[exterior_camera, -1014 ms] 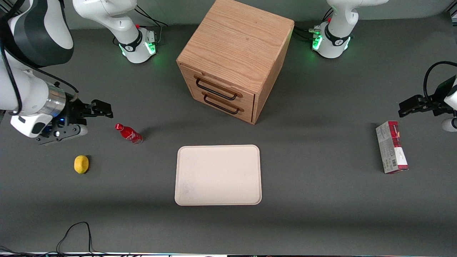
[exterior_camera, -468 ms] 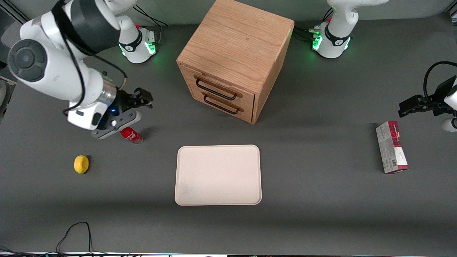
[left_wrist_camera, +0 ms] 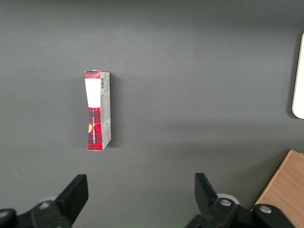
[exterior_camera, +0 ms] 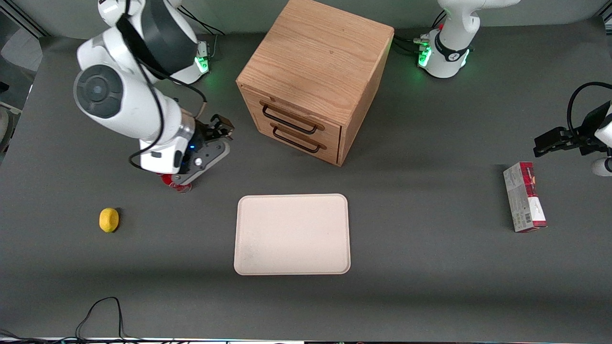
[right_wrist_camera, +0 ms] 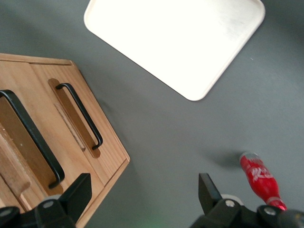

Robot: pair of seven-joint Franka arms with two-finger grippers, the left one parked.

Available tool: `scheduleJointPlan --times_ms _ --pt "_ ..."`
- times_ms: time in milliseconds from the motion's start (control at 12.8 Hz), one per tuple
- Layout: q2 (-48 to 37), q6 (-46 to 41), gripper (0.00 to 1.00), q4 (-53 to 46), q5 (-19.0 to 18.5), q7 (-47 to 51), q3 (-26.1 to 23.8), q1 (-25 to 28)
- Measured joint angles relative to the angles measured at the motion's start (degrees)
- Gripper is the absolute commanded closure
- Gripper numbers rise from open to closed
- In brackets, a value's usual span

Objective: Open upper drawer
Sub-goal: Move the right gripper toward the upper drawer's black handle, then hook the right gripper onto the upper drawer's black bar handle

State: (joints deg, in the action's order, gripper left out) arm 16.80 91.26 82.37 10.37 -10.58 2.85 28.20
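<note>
The black two-finger gripper (exterior_camera: 221, 128) has its fingers spread wide apart with nothing between them, and it hangs above the dark grey table (exterior_camera: 430, 267), near the light oak wooden cabinet (exterior_camera: 313, 76) and toward the working arm's end. The upper drawer (exterior_camera: 292, 114), with its thin black wire handle (exterior_camera: 288, 120), is shut flat in the cabinet's front, just above the matching lower drawer (exterior_camera: 300, 137). A small red bottle (right_wrist_camera: 260, 179) stands on the table below the gripper, and a flat cream tray (exterior_camera: 292, 234) lies in front of the cabinet.

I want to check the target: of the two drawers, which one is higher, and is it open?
The upper drawer, directly under the cabinet's top and above the lower drawer, is shut flush. The gripper, fingers open, hovers beside the cabinet, touching nothing.
</note>
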Motion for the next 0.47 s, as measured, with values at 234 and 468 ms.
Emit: scheduleJointPlan --times_ms 234,468 --pt "2.1 1.2 0.00 -0.5 0.3 -1.7 -0.2 2.9" --pt "4.6 3.3 0.00 -1.9 0.4 -5.3 -0.4 6.0"
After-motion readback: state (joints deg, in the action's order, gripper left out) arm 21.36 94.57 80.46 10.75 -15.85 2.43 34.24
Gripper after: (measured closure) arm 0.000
